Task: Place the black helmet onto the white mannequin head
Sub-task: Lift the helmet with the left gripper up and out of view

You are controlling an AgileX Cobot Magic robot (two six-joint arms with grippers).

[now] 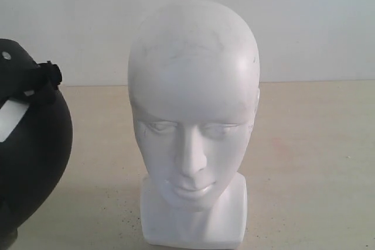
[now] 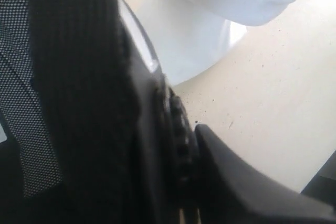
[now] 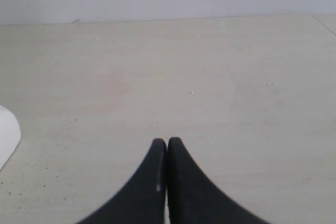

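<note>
One table (image 1: 316, 156), white wall (image 1: 316, 21); left end effector (image 2: 185, 148) grips helmet (image 1: 35, 162), right end effector (image 3: 167, 143) closed.

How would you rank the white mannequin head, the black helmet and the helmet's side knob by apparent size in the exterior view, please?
1. white mannequin head
2. black helmet, cropped by the frame edge, so unsure
3. helmet's side knob, clearly smallest

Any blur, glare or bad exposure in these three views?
Exterior: soft even light, head sharp, faint shadow at its base. Left wrist: helmet too close, dark and blurred; the head looks washed out. Right wrist: crisp, even light on table, shut pincer in focus.
</note>
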